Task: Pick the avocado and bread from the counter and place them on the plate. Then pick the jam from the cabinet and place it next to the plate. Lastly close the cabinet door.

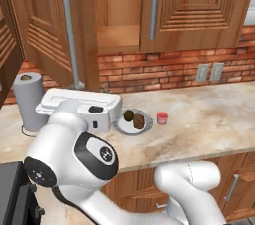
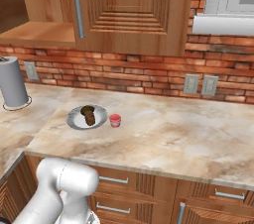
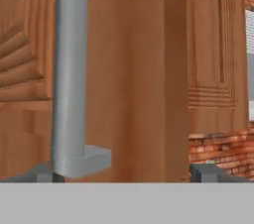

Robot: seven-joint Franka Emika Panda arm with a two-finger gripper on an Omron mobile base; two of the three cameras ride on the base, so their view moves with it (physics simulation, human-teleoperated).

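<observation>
Beside the plate (image 1: 121, 126), the jam (image 1: 162, 118) (paper towel roll (image 1: 27, 100) further left).

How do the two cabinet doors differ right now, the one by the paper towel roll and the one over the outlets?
The left cabinet door stands swung open toward the room, leaving the shelf exposed; the right cabinet door sits shut, flat against the cabinet. The left door's bar handle reads long and close to the camera; the right door's handle looks shorter. Both are warm-brown panelled wood with vertical steel bar handles.
</observation>
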